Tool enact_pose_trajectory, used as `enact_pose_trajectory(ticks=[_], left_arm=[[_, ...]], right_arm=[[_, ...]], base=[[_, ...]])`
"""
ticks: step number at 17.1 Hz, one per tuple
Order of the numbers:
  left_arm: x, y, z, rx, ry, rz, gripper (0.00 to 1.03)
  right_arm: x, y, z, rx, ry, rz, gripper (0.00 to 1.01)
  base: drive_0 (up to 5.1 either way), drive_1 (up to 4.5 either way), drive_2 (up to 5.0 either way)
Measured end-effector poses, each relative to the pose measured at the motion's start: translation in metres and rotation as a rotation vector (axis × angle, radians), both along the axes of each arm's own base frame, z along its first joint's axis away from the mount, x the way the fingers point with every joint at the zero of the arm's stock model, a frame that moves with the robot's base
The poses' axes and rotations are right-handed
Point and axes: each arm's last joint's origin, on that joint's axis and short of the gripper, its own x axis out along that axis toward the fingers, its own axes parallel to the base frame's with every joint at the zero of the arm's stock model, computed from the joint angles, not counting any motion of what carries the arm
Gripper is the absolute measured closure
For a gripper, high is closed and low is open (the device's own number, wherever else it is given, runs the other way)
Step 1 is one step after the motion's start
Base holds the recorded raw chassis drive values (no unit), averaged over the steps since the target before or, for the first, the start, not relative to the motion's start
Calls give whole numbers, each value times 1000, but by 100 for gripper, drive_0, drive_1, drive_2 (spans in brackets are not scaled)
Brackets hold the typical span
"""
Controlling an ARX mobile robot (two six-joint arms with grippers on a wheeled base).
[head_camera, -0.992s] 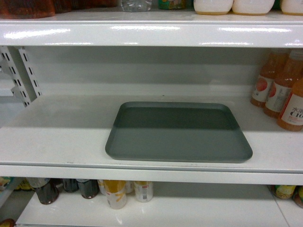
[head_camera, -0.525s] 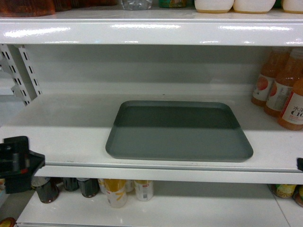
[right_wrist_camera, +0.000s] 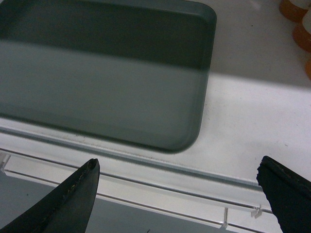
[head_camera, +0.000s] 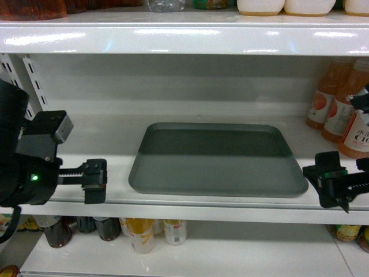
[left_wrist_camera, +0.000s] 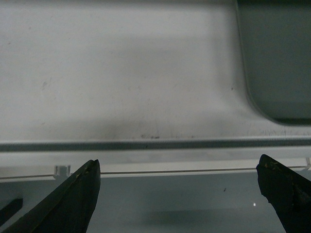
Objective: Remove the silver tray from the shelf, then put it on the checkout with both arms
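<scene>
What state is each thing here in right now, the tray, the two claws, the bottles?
silver tray: lying flat on the shelf, empty, untouched by either claw.
left gripper: open, off the tray's left side at the shelf's front edge, holding nothing.
right gripper: open, near the tray's front right corner, holding nothing.
orange drink bottles: upright at the right of the shelf.

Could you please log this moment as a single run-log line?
phase: approach | tray: flat on shelf, untouched | left gripper: open, left of tray | right gripper: open, right of tray
</scene>
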Motion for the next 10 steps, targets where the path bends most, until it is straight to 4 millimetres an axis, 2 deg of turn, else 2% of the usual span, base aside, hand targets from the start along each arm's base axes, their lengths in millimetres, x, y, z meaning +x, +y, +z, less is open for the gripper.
enact_pose_trajectory(ticks=[6,10], left_arm=[[14,-4,-3,7,3,2,5],[48,-15,-12,-3,21,1,5]], right_arm=[[17,2,-5,-4,0,-19,3],[60,9,-20,-21,27,-53,3]], base=[[0,0,0],[0,0,0]])
